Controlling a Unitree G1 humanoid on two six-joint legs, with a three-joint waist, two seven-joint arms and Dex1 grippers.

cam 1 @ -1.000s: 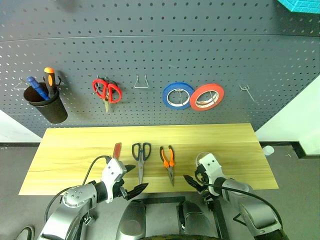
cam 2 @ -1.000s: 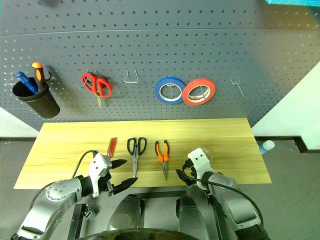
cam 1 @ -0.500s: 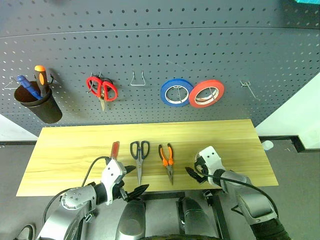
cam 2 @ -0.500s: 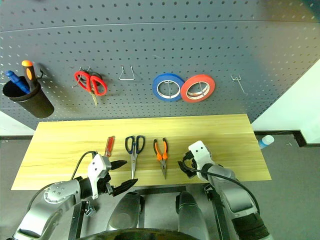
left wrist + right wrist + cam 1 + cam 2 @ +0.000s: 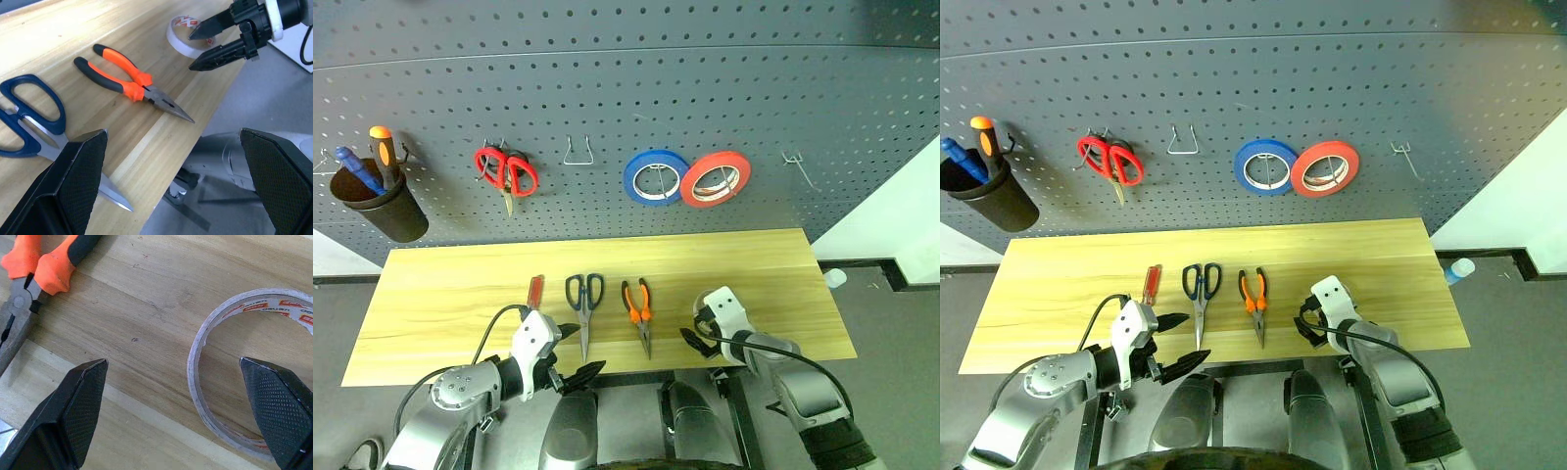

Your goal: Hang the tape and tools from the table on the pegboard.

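Observation:
On the light wood table (image 5: 460, 284) lie a red-handled screwdriver (image 5: 537, 291), dark-handled scissors (image 5: 584, 299) and orange-and-black pliers (image 5: 639, 308) in a row. To the right of the pliers lies the whitish tape (image 5: 183, 36), flat on the wood. My right gripper (image 5: 697, 331) hangs open just over it, one finger above the ring's hole and the other outside its near wall (image 5: 205, 396). My left gripper (image 5: 578, 354) is open off the table's front edge, below the scissors, holding nothing. The dark grey pegboard (image 5: 607, 78) rises behind the table.
On the pegboard hang red-handled scissors (image 5: 506, 171), a blue roll (image 5: 656, 178), a red-orange roll (image 5: 715, 178) and a black cup (image 5: 377, 201) with blue and orange-handled tools. Bare hooks sit at the middle (image 5: 578, 152) and far right (image 5: 795, 168).
My right gripper has edged forward and down over the tape. The left gripper has stayed put. The whole view has shifted a little.

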